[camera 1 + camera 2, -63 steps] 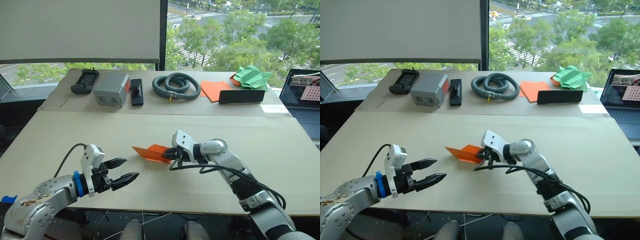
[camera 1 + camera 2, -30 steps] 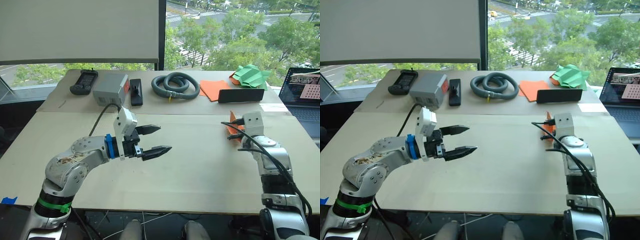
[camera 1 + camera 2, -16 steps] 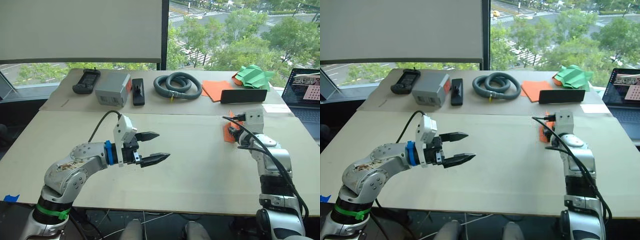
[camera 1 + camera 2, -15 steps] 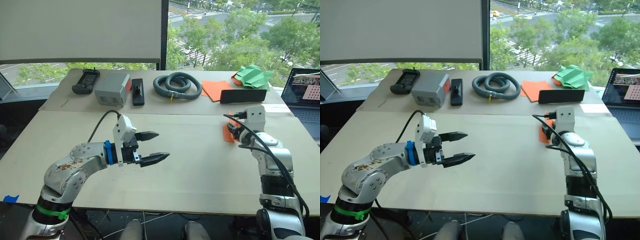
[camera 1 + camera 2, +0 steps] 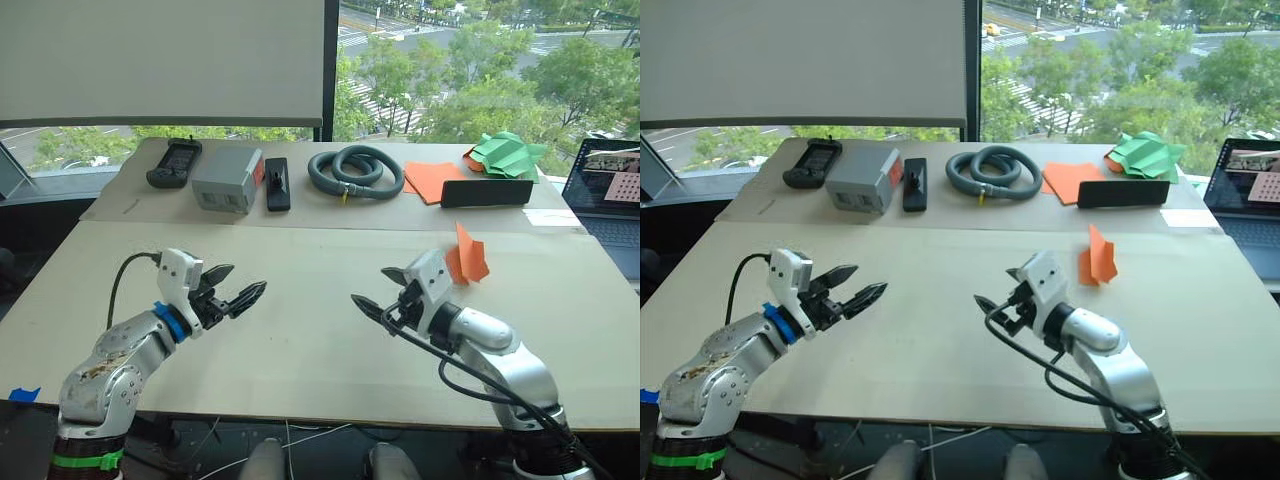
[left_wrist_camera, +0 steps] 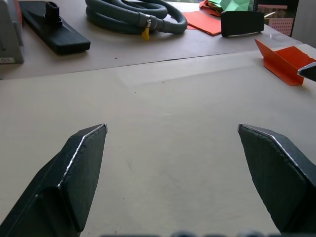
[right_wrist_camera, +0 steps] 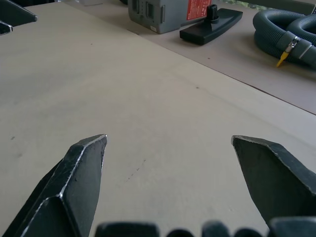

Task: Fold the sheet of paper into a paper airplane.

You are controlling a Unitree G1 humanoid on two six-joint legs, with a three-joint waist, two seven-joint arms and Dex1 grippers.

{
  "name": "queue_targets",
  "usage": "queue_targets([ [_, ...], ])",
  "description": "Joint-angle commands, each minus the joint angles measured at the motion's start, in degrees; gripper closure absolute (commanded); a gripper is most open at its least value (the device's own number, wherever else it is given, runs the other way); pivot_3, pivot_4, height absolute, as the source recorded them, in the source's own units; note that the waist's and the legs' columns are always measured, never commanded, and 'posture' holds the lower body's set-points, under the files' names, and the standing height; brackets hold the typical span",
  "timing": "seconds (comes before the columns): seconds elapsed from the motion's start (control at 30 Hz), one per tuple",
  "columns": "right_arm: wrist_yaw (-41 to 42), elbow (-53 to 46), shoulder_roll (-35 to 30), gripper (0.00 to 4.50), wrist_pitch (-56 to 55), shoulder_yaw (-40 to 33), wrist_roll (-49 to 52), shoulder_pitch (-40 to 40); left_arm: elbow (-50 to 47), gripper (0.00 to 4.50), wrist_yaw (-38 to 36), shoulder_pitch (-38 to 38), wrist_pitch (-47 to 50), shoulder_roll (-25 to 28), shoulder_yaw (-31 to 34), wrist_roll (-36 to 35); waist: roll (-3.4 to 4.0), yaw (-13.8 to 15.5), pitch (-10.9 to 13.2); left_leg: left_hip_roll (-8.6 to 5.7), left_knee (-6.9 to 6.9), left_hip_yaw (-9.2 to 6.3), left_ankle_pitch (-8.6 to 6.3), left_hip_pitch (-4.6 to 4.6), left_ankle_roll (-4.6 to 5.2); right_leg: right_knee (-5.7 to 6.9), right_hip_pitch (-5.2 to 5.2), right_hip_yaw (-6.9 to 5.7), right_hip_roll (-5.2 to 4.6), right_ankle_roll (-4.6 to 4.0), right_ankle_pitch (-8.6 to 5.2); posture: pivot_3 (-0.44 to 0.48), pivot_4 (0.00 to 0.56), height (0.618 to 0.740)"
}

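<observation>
A: Fingers first. The left gripper [image 5: 238,296] has its fingers spread with nothing between them, and the right gripper [image 5: 378,291] is likewise wide open and empty. Both hover low over the worktop [image 5: 300,360], pointing towards each other across a bare stretch.

B: And the paper?

A: The paper airplane [image 5: 467,259] sits on the worktop beyond the right gripper, apart from it, towards the far right side. It looks folded already: a pointed orange shape with one flap standing up. From the left wrist view it reads as a low wedge [image 6: 283,62] with a raised edge.

B: How would it handle?

A: Very light and thin, I'd judge, so it will slide or tip at a nudge and crush under a hard pinch. The creases give it some stiffness along the fold. The upright flap or centre fold seems the best place to pinch, gently.

B: Anything nearby?

A: Smooth orange sheets [image 5: 432,181] and a green paper shape [image 5: 506,155] lie at the back, well apart.
</observation>
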Motion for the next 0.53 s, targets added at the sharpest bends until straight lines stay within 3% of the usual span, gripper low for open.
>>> queue_targets([
  [0.03,-1.1,0.5,0.0,0.05,-3.9,-0.5,-1.5,0.5,0.5,0.00,0.4,0.1,-3.1,-0.3,0.7,2.0,-0.02,0.0,0.0,0.00,0.00,0.02,0.00,0.00,0.00,0.00,-0.01,0.01,0.00,0.00,0.00,0.000,0.150,0.710],
  [0.53,-3.5,1.1,0.3,0.05,-6.0,-0.9,-2.9,2.3,-0.9,0.00,0.3,0.0,-3.4,-1.5,0.2,2.0,-0.05,-0.1,0.0,0.02,-0.01,0.04,0.01,0.05,0.00,0.08,0.01,0.03,0.01,0.01,0.01,0.000,0.150,0.710],
])
